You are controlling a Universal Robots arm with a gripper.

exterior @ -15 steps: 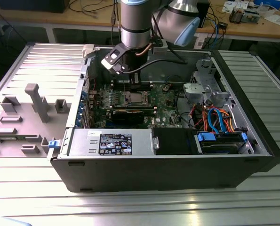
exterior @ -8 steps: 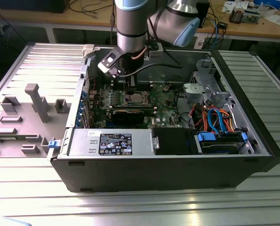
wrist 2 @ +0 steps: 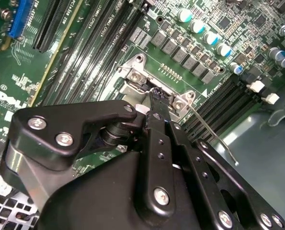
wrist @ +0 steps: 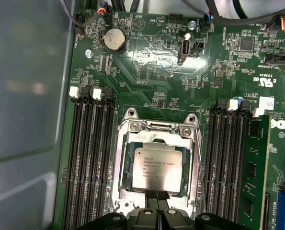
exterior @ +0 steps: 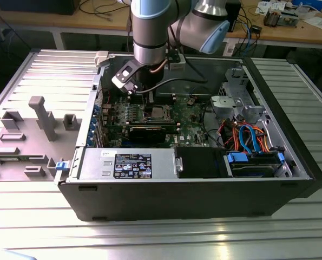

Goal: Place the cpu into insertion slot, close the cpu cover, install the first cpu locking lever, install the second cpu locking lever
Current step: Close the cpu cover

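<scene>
While the gripper (wrist: 156, 196), jaws together & empty, touches the cover (wrist: 156, 135) w/ the lever (wrist 2: 211, 133) beside them apparently loose, a slip may lift it & shift the chip (wrist: 157, 165).

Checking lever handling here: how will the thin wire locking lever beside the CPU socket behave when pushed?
The locking lever is a thin bare metal rod, so it probably flexes springily and may slip off the gripper's narrow tip. It looks anchored at the insertion slot's corner, so it likely pivots there rather than sliding freely.
</scene>
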